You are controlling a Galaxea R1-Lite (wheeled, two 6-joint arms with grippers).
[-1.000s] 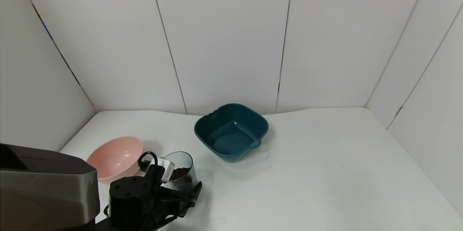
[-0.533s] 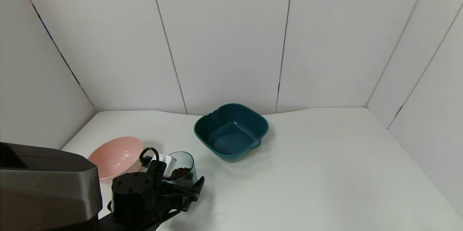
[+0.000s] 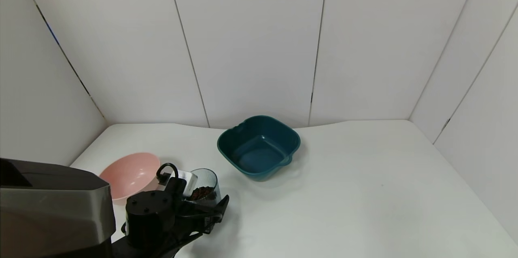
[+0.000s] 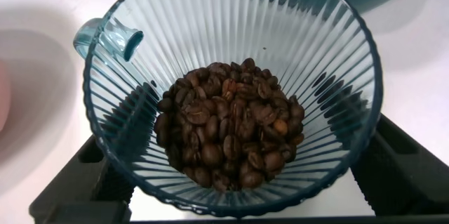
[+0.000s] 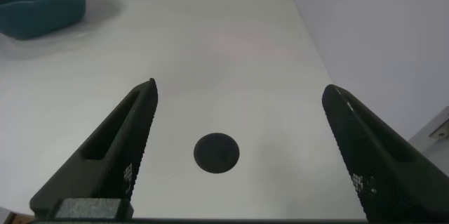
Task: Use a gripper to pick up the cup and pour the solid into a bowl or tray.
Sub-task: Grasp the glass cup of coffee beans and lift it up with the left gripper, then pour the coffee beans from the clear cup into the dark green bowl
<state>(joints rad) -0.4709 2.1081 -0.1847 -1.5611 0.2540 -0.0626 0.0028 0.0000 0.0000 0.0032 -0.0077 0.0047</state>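
The ribbed grey-blue cup point(image 3: 207, 180) stands at the near left of the table, with a heap of dark brown beans point(image 3: 201, 193) inside. My left gripper point(image 3: 209, 204) is open around the cup, with one finger on each side of its lower wall. In the left wrist view the cup point(image 4: 330, 55) fills the frame, its tab handle point(image 4: 112, 38) on the rim, the beans point(image 4: 228, 129) heaped at the bottom, and black fingers point(image 4: 410, 175) flanking it. The dark teal bowl point(image 3: 259, 171) sits empty beyond it at centre. My right gripper point(image 5: 240, 90) is open and empty over bare table.
A round pink bowl point(image 3: 129, 175) sits just left of the cup, close to my left gripper. White wall panels close in the table at the back and sides. A black round spot point(image 5: 216, 153) lies on the table under my right gripper. The teal bowl point(image 5: 42, 3) shows far off.
My left gripper has shifted slightly forward and up around the cup. The cup has barely moved. The bowls have not moved.
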